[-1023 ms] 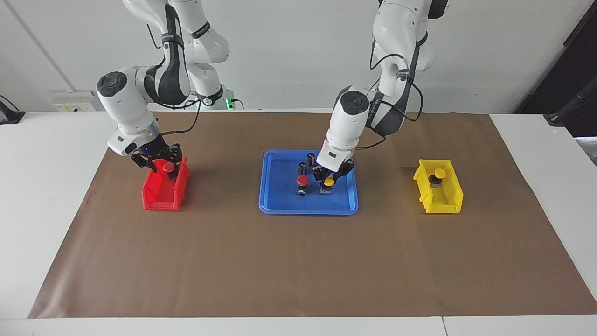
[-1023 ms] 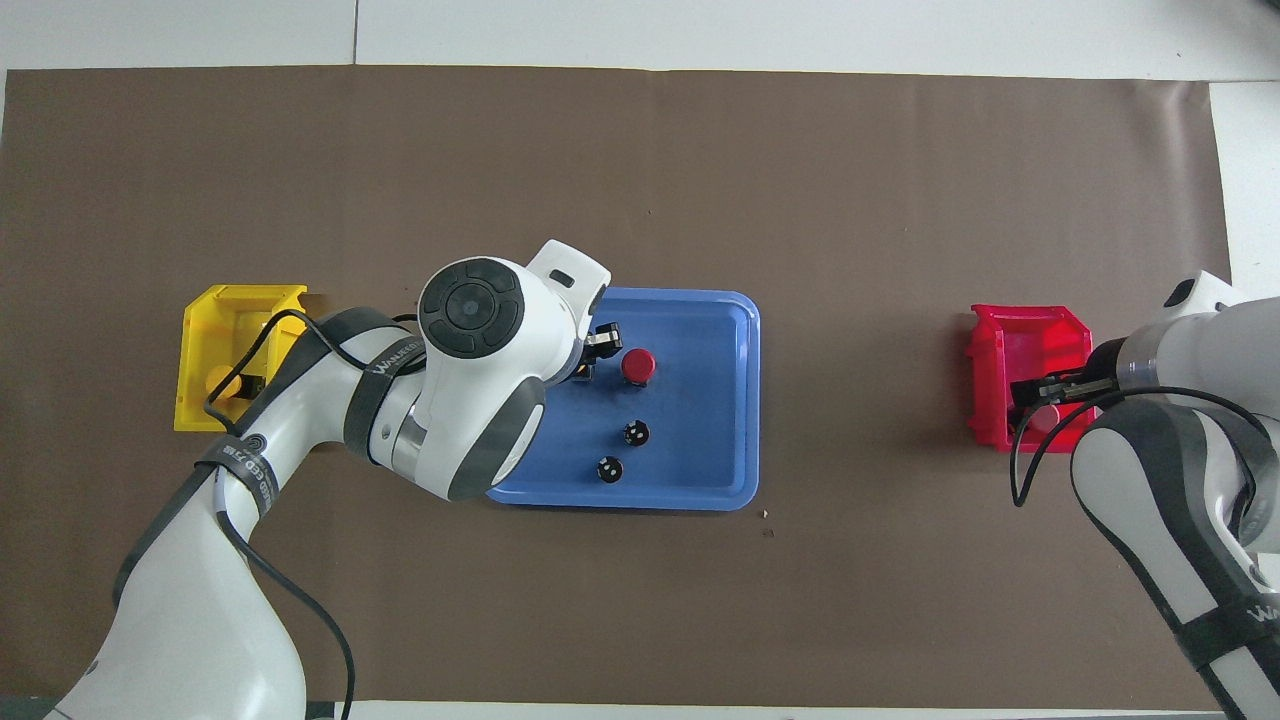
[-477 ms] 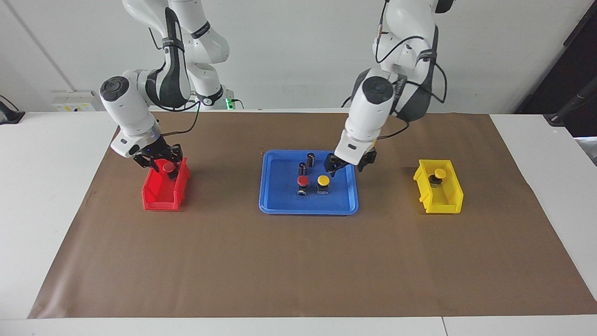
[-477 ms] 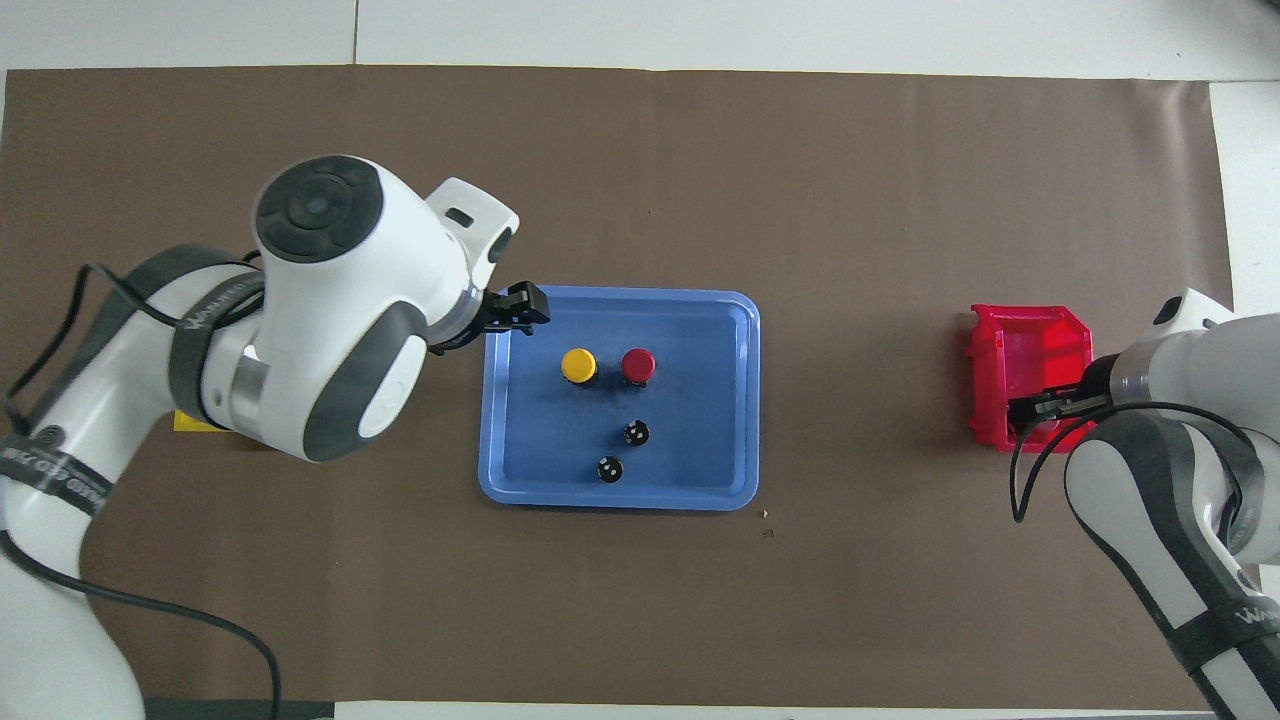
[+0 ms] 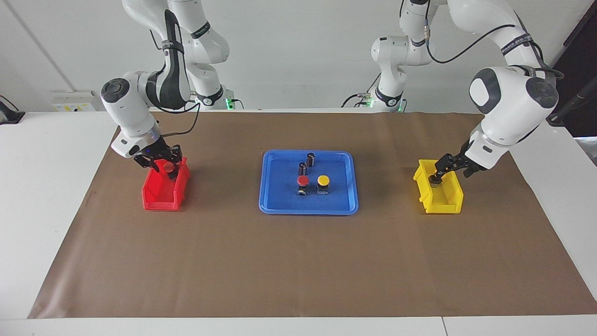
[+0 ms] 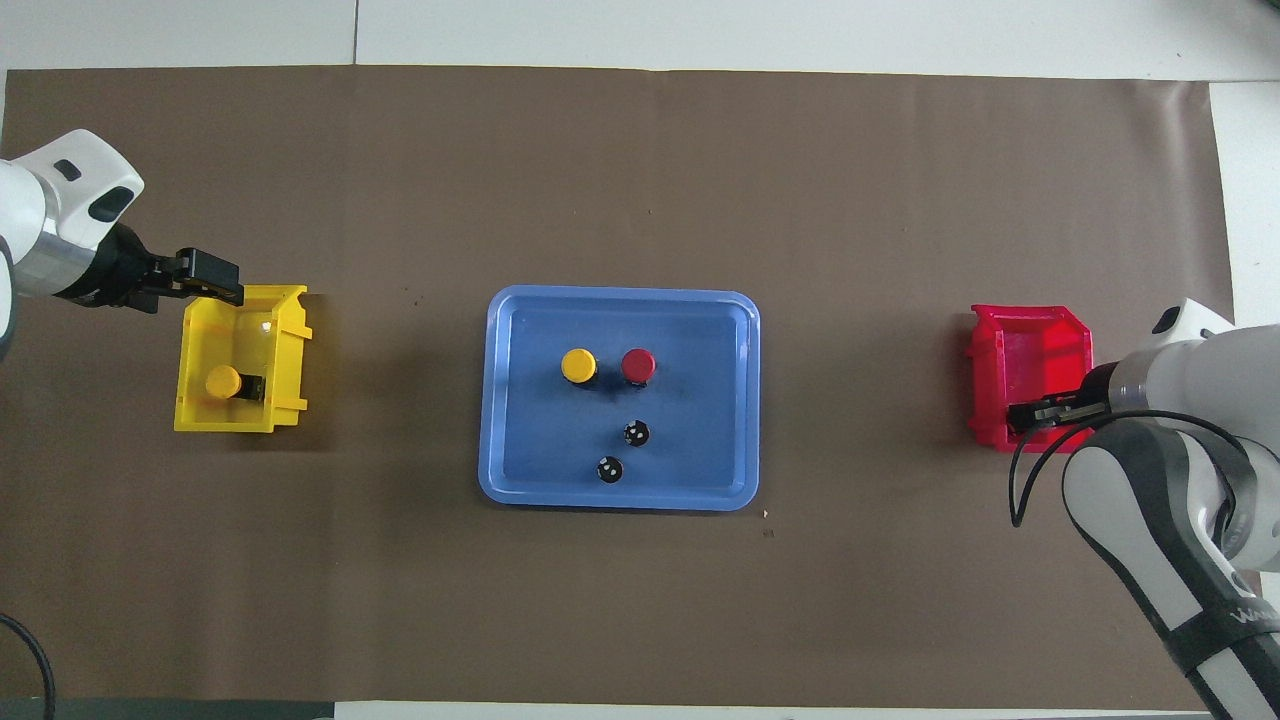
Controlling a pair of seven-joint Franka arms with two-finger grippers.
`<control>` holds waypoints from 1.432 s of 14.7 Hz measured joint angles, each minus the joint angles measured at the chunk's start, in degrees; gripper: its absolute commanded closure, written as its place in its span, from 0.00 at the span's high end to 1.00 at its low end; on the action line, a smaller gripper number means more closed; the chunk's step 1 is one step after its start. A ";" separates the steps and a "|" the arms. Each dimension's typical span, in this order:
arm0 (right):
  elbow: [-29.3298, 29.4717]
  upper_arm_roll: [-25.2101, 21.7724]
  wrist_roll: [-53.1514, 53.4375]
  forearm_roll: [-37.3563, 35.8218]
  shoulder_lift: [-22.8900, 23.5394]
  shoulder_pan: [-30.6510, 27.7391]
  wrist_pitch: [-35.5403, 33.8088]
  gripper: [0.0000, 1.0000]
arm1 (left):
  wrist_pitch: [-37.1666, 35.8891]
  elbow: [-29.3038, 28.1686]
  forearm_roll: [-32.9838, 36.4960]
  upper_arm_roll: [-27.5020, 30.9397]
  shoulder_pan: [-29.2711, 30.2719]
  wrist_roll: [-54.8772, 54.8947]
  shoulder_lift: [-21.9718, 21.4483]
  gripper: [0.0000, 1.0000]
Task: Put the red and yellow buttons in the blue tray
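Note:
The blue tray (image 5: 275, 200) (image 6: 715, 400) lies mid-table. In it stand a red button (image 5: 302, 180) (image 6: 638, 365) and a yellow button (image 5: 323, 180) (image 6: 578, 365) side by side. A second yellow button (image 6: 222, 381) lies in the yellow bin (image 5: 443, 200) (image 6: 285, 330). My left gripper (image 5: 453, 169) (image 6: 205, 280) is open and empty, just above that bin. My right gripper (image 5: 162, 163) (image 6: 1040, 412) is down in the red bin (image 5: 158, 196) (image 6: 1030, 345), part open at the second red button (image 5: 167, 166), which is hidden in the overhead view.
Two dark capless cylinders (image 5: 310, 159) (image 5: 302, 168) stand in the tray, nearer to the robots than the buttons; the overhead view shows them too (image 6: 609, 468) (image 6: 635, 433). A brown paper mat (image 5: 298, 261) covers the table. Each bin sits toward its own arm's end.
My left gripper let go of the yellow button in the tray, rose and swung over to the yellow bin. My right gripper stayed at the red button in the red bin.

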 measured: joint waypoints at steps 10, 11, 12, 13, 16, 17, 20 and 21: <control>-1.44 0.12 -0.03 -0.22 -0.15 0.00 2.16 0.20 | 11.86 -15.15 2.60 -0.48 0.72 1.35 -5.27 0.67; 0.63 0.17 -0.04 -0.81 -0.04 0.03 -0.67 0.20 | 12.30 -16.13 2.61 -0.48 0.98 1.45 -5.68 0.67; 4.08 0.25 -0.04 -1.41 0.25 0.06 -5.19 0.20 | 12.87 -17.05 2.63 -0.48 1.13 1.48 -6.07 0.67; 8.50 0.37 -0.04 -1.72 0.80 0.17 -10.38 0.21 | 13.27 -17.92 2.63 -0.48 1.18 1.48 -6.42 0.67; 24.13 0.81 2.47 -1.78 4.39 3.33 -24.89 0.25 | 15.75 -20.97 2.64 -0.48 1.18 1.48 -7.54 0.67; 28.11 0.91 5.29 -1.76 5.80 5.38 -27.64 0.25 | 16.86 -22.01 2.64 -0.48 1.18 1.48 -7.81 0.67; 34.81 1.29 18.98 -1.43 9.94 14.89 -27.73 0.21 | 19.25 -24.02 2.64 -0.48 1.18 1.48 -7.97 0.66; 35.21 1.49 24.57 -1.39 10.98 18.67 -25.13 0.21 | 20.30 -24.71 2.65 -0.48 1.18 1.49 -7.97 0.41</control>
